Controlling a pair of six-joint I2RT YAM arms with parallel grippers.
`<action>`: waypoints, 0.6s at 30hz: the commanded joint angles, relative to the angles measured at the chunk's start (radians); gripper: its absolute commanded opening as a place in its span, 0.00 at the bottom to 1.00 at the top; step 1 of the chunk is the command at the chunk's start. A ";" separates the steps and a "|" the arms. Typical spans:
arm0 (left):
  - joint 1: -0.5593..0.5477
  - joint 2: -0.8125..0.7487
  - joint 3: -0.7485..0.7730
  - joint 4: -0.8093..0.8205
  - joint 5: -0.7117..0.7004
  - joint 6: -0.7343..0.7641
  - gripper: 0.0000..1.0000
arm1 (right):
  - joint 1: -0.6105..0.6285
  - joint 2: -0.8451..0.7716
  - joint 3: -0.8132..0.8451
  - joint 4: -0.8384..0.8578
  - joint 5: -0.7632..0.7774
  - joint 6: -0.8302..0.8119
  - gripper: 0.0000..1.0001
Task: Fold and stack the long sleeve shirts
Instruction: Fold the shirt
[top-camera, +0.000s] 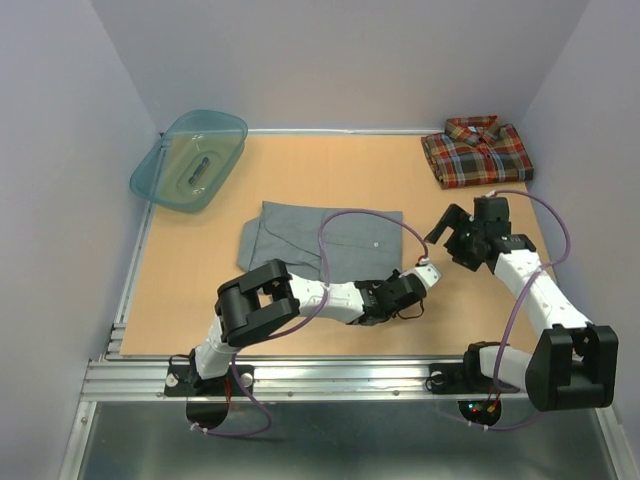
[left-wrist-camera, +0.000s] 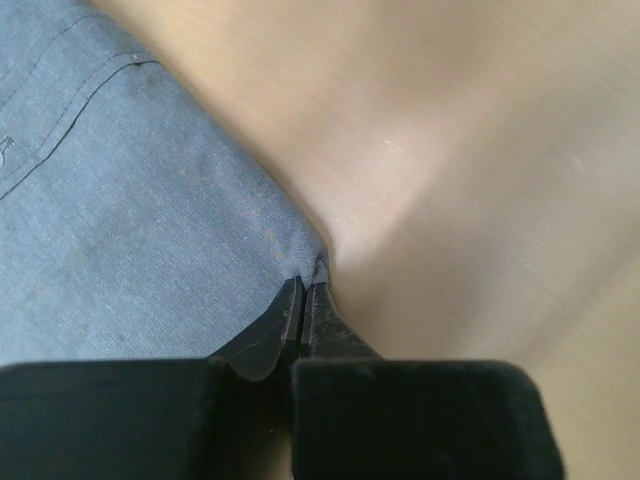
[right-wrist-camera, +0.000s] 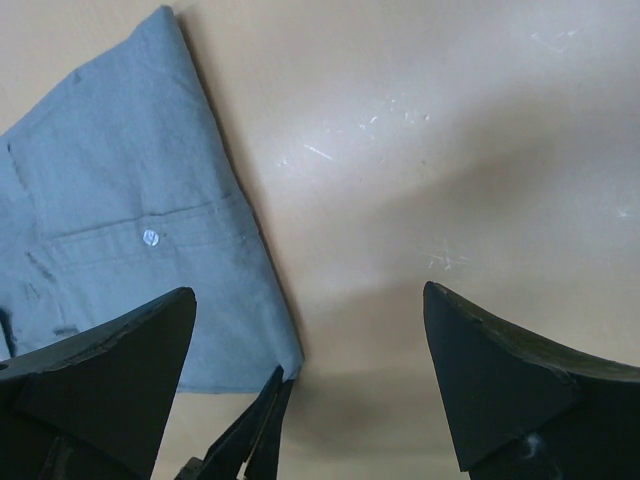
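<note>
Pinching the grey shirt (top-camera: 320, 235) corner in left jaws, right jaws wide beside, plaid shirt (top-camera: 476, 152) and basin (top-camera: 150, 178) well apart

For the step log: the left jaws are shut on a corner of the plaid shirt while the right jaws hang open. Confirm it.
Not the plaid shirt: the left wrist view shows the left jaws shut on a corner of the grey shirt. The right jaws do hang open.
</note>
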 joint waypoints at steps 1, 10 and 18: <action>0.019 -0.090 -0.052 0.044 -0.048 -0.046 0.00 | -0.003 0.012 -0.068 0.100 -0.164 0.047 1.00; 0.053 -0.201 -0.138 0.118 0.053 -0.094 0.00 | -0.002 0.061 -0.250 0.544 -0.400 0.235 1.00; 0.060 -0.241 -0.155 0.128 0.079 -0.118 0.00 | -0.003 0.266 -0.328 0.910 -0.543 0.357 1.00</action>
